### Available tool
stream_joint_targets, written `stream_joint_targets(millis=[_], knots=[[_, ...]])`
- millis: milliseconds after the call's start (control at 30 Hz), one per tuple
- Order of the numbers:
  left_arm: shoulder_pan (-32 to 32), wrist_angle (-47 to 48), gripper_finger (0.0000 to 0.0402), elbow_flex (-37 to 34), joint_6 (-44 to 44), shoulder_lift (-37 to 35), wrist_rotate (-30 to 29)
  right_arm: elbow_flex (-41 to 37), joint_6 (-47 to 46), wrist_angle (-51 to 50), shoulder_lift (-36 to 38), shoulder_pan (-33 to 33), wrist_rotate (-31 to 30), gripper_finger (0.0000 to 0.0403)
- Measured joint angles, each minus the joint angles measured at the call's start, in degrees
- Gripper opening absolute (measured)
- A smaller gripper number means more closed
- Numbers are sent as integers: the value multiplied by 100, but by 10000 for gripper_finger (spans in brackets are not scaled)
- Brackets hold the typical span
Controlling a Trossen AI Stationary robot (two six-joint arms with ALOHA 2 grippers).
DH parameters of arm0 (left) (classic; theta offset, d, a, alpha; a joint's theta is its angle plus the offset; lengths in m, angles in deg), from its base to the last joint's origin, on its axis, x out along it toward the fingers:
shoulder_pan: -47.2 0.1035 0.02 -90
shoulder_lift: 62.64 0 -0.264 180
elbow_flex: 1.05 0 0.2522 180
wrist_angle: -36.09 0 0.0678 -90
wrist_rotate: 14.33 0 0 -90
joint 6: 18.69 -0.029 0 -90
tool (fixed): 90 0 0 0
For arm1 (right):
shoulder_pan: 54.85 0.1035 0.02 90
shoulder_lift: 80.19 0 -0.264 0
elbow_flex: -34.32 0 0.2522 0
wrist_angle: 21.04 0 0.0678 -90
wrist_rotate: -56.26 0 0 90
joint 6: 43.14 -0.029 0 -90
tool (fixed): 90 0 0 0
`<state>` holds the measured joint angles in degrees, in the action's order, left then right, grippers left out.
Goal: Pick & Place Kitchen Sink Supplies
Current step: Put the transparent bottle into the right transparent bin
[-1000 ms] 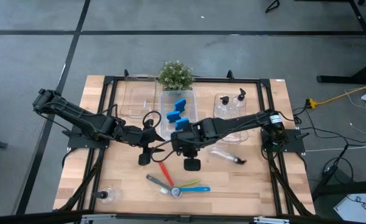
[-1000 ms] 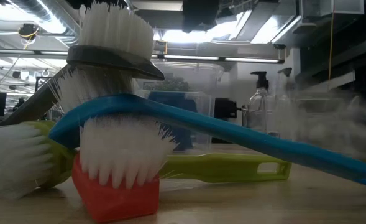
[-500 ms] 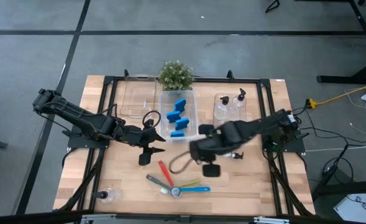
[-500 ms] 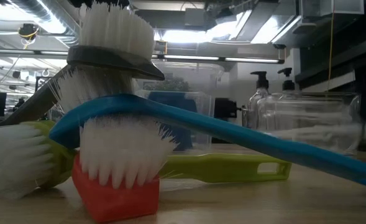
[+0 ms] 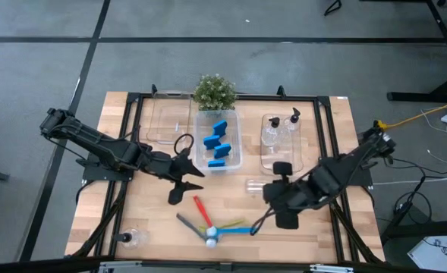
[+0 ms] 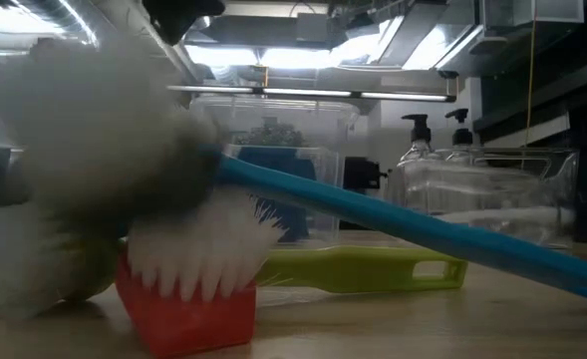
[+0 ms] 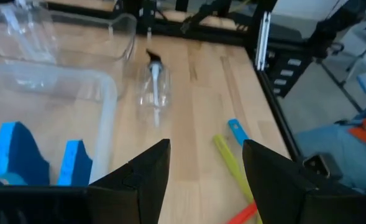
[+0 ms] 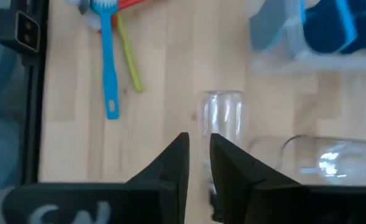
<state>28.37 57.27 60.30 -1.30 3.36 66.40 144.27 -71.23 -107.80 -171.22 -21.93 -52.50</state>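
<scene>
High view: where are the claws?

Left claw (image 5: 185,184) sits left of centre with its fingers spread and nothing between them. Right claw (image 5: 275,193) faces it from across the table (image 5: 322,235). A bottle (image 5: 254,184) lies on its side just in front of the right claw, between the two claws.

And the other supplies?

Brushes (image 5: 212,226) lie crossed, nearer the front edge than either claw. Beyond the claws, sponges (image 5: 218,144) sit in a bin (image 5: 237,161). Two upright bottles (image 5: 271,134) stand in a second bin (image 5: 262,163), beyond the right claw. A stray bottle (image 5: 128,237) sits well apart from both claws, near a front corner.

Low view?

No claw shows clearly. Blue brush (image 6: 423,224) slants over the green brush (image 6: 363,269). Red brush (image 6: 183,317) rests head-down beneath blurred white bristles. The upright bottles stand far behind.

Left wrist view?

Its fingers stand apart and empty. The lying bottle is ahead of them, well clear of the tips. The sponges are close beside one finger, and the blue and green handle ends are beside the other.

Right wrist view?

Its fingers are almost together, leaving a thin slit. The lying bottle starts just past the tips. Something dark shows in the slit, and I cannot tell whether it is pinched.
</scene>
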Motion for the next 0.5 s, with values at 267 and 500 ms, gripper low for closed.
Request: stream_joint_targets(millis=[267,500], knots=[[15,-291,190,0,-158,0,-9,-2004,-1300,897,1085,44,97,65],[105,-361,189,0,-536,0,-116,-2880,-2207,1074,1199,66,477,65]])
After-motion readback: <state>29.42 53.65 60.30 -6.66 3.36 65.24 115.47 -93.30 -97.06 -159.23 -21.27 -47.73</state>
